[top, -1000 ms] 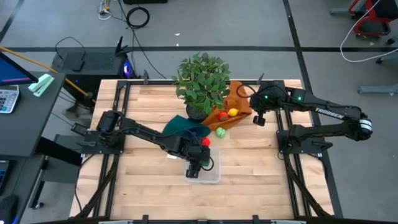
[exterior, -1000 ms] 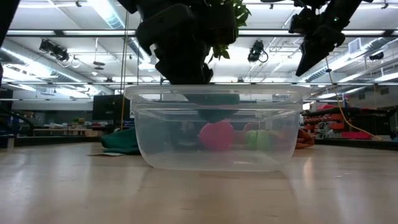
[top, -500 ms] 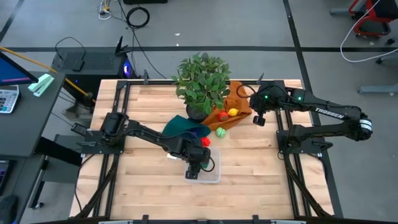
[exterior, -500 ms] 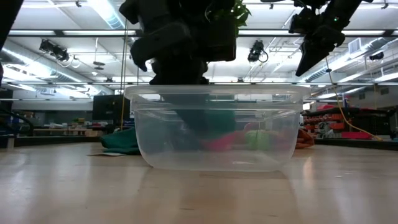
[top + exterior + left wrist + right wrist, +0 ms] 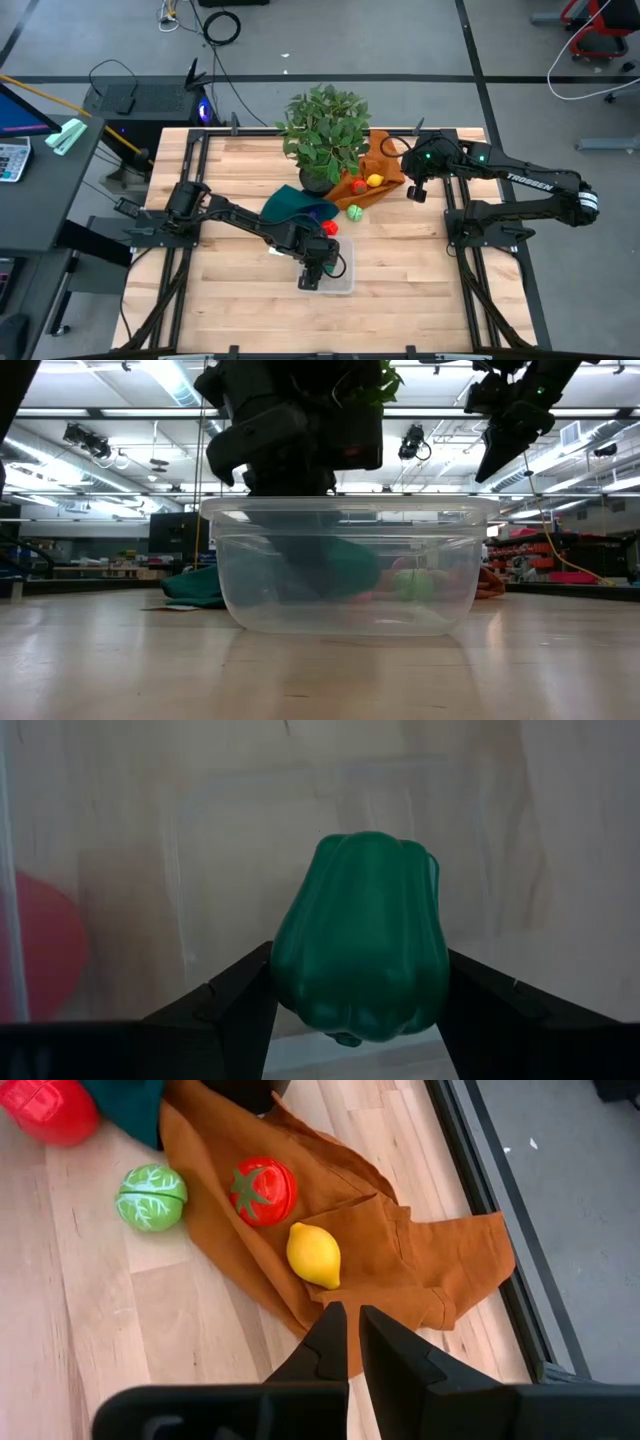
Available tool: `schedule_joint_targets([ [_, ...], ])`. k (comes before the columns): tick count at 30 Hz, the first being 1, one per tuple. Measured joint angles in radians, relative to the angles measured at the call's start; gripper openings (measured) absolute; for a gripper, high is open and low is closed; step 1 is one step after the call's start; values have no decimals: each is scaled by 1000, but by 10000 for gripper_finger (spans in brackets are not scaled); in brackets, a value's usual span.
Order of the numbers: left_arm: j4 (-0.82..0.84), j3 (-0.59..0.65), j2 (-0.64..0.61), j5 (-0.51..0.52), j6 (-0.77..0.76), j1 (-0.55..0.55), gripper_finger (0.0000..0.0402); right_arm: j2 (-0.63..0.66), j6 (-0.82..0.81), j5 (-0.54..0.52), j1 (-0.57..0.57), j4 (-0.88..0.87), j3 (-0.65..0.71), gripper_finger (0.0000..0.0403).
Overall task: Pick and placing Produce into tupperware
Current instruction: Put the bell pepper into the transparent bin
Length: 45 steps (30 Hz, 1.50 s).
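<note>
In the high view, the clear tupperware (image 5: 328,277) is seen on the wooden table (image 5: 230,300), toward its front centre, and the left gripper (image 5: 314,270) is lowered into it; a red pepper (image 5: 330,228) lies just behind the container, beside a folded green cloth (image 5: 297,206). The right gripper (image 5: 416,192) is held above the table near the orange cloth (image 5: 385,165), by a potted plant (image 5: 322,135). In the low view, a green shape is visible through the tupperware's wall (image 5: 350,570), under the left arm. In the left wrist view, a green bell pepper (image 5: 360,945) is clamped between the two dark fingers (image 5: 235,995) over the container's floor. In the right wrist view, the jaws are seen nearly closed on nothing, above a lemon (image 5: 314,1255), a tomato (image 5: 263,1191) and a green cabbage (image 5: 151,1197).
</note>
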<state>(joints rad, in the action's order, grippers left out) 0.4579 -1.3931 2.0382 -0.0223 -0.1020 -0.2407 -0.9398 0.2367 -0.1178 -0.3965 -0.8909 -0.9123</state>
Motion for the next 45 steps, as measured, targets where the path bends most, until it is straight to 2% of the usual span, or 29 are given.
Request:
schedule_joint_targets([
  [9, -1, 0, 0, 1, 0, 0, 266, 0, 0, 0, 0, 0, 0, 0],
  [21, 3, -7, -21, 3, 33, 0, 254, 0, 0, 0, 0, -1, 0, 0],
  [34, 150, -120, -25, 11, 68, -11, 249, 0, 0, 0, 0, -4, 0, 0],
  [45, 184, -167, -45, 22, 98, -12, 242, 0, 0, 0, 0, -11, 0, 0],
])
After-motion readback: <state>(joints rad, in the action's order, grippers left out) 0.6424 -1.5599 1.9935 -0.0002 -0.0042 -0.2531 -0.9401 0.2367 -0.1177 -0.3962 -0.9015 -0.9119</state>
